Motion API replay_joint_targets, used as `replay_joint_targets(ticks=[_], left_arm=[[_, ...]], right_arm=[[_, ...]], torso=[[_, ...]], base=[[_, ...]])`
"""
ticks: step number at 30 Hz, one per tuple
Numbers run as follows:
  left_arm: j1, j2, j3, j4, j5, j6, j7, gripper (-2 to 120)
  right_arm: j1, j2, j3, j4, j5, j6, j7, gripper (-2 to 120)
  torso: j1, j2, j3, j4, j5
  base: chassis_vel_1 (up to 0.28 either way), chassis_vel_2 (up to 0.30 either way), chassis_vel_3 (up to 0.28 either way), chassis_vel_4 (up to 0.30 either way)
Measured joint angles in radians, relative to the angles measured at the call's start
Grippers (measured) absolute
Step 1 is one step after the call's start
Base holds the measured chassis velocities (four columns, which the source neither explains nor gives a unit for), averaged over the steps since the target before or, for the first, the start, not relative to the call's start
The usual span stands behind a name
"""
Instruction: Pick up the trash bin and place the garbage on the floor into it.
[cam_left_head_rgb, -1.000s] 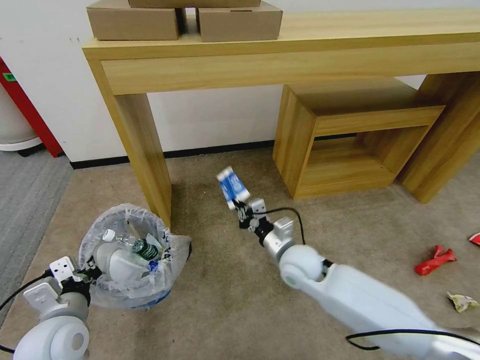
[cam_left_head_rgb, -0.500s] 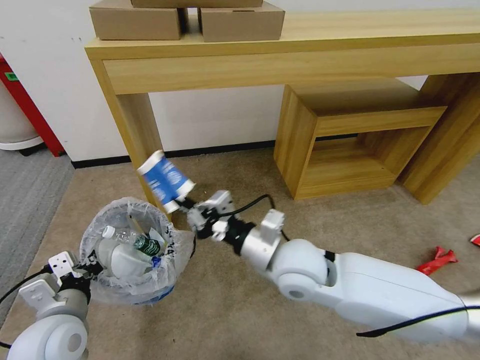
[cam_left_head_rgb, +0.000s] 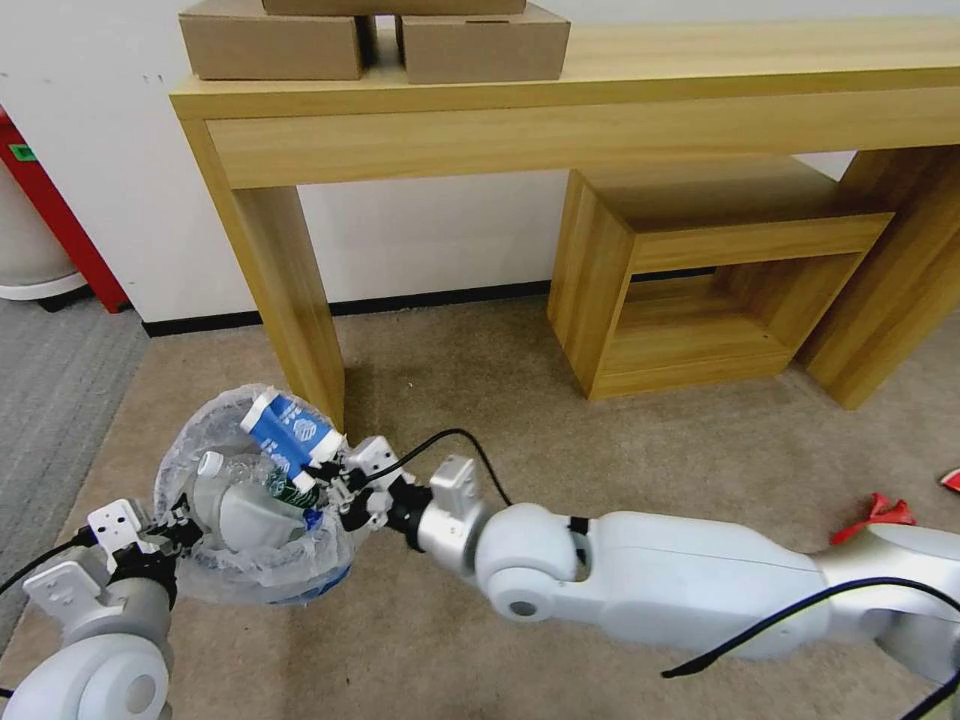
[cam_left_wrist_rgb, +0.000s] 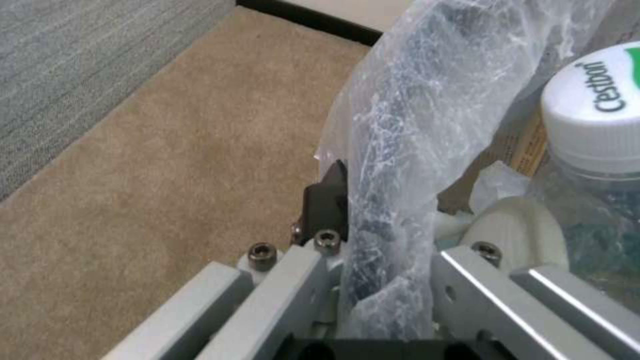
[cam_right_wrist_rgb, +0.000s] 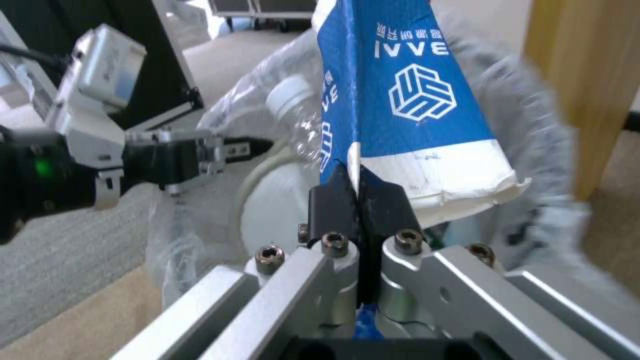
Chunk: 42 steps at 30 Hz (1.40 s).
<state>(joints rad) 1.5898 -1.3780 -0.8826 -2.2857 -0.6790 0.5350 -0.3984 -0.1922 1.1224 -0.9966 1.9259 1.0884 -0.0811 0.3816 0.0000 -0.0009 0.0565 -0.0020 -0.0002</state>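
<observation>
Our right pincer (cam_left_head_rgb: 322, 478) is clamped on the rim of a blue-and-white paper cup (cam_left_head_rgb: 285, 434), holding it over the mouth of the trash bin (cam_left_head_rgb: 205, 575). Our left pincer (cam_left_head_rgb: 180, 522) is closed on the bin's bag-lined rim, above the beige carpet (cam_left_head_rgb: 620, 450).

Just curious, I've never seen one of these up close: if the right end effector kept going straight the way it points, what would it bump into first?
Probably the trash already in the bin: the right end effector holds a blue-white cup over the opening, aimed across it at the bottle. Depth is hard to judge.
</observation>
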Motion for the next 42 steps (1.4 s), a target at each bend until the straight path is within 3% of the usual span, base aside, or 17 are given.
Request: replay_joint_targets(ticks=[8,23,29,33,42], left_arm=[[0.010,-0.006,0.002,-0.006,0.001,-0.008,0.004,1],[0.023,-0.022,0.008,-0.007,0.017,-0.025,0.016,1],[0.022,-0.025,0.011,-0.002,0.021,-0.026,0.017,1],[0.016,-0.024,0.013,0.006,0.023,-0.026,0.017,1],[0.012,-0.028,0.017,0.017,0.028,-0.026,0.017,1]], right_arm=[[0.012,0.103,-0.021,-0.085,0.023,-0.041,0.054,0],[0.009,0.168,-0.023,-0.144,0.073,-0.123,0.148,0],[0.008,0.167,-0.013,-0.144,0.071,-0.125,0.149,16],[0.003,0.149,-0.004,-0.126,0.062,-0.119,0.143,36],[-0.009,0.129,0.020,-0.107,0.022,-0.097,0.120,65]], torso=[[0.000,0.000,0.000,0.0001,0.0000],[0.000,0.000,0.000,0.0000,0.0001],[0.000,0.000,0.000,0.0000,0.0001],[0.000,0.000,0.000,-0.0001,0.0002],[0.000,0.000,0.000,0.0000,0.0002]], base=[[0.000,0.000,0.000,0.000],[0.000,0.000,0.000,0.000],[0.000,0.000,0.000,0.000],[0.000,0.000,0.000,0.000],[0.000,0.000,0.000,0.000]])
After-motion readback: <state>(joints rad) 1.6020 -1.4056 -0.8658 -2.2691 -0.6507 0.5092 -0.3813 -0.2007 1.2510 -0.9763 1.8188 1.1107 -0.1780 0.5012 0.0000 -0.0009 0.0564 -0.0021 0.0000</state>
